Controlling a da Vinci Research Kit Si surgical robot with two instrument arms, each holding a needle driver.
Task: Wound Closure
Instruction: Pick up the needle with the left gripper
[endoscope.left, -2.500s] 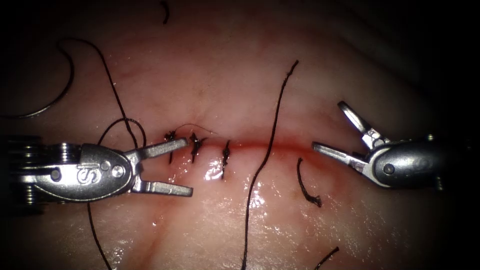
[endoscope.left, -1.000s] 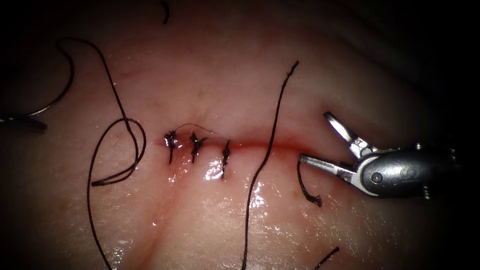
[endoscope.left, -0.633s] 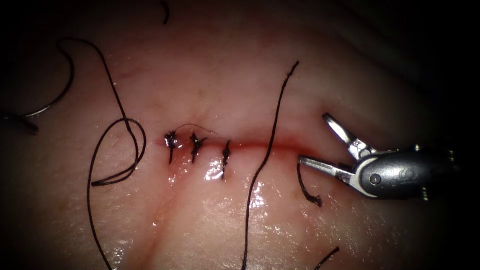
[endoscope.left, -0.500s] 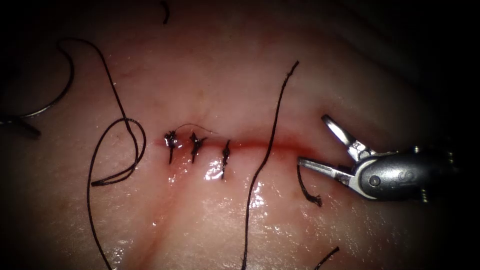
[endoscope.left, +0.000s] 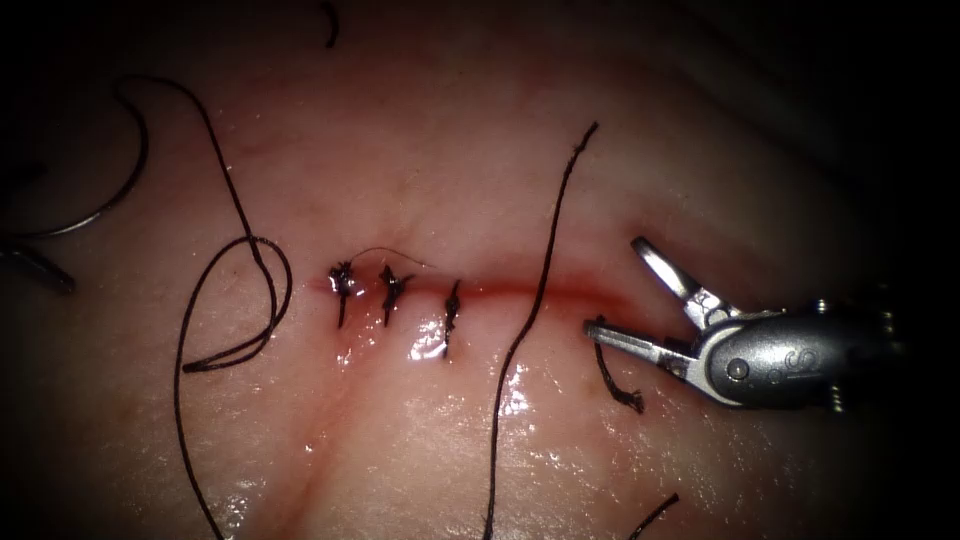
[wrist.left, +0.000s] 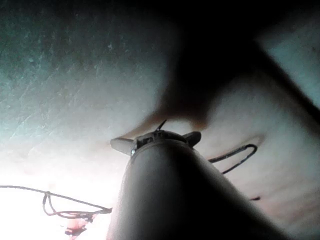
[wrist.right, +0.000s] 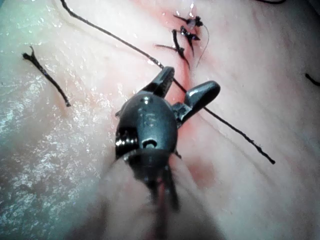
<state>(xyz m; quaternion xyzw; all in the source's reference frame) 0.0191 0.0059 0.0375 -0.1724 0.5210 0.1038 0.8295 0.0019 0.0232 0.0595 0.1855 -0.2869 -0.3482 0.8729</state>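
The tissue (endoscope.left: 420, 430) has a level cut (endoscope.left: 520, 290) with three dark stitches (endoscope.left: 390, 285) at its left end. The curved needle (endoscope.left: 125, 175) lies free on the tissue at the far left, outside the cut. Its thread (endoscope.left: 240, 215) loops down past the stitches. My left tool (wrist.left: 157, 140) is open and holds nothing; its dim tip lies beside the needle's lower end. My right tool (endoscope.left: 613, 288) is open and empty at the cut's right end, its lower jaw touching the top of a short cut thread end (endoscope.left: 612, 375). The same tool (wrist.right: 187, 87) is spread above a long loose thread (wrist.right: 235, 130).
The long loose thread (endoscope.left: 535, 310) crosses the cut between the stitches and the right tool. Small thread scraps lie at the top (endoscope.left: 330, 22) and bottom right (endoscope.left: 655, 515). Red fluid tints the cut line, and wet glare (endoscope.left: 430, 345) sits below the stitches.
The left tool drew back from beside the stitches to the far left edge near the needle. The right tool slid left and down, its lower jaw reaching the short thread end.
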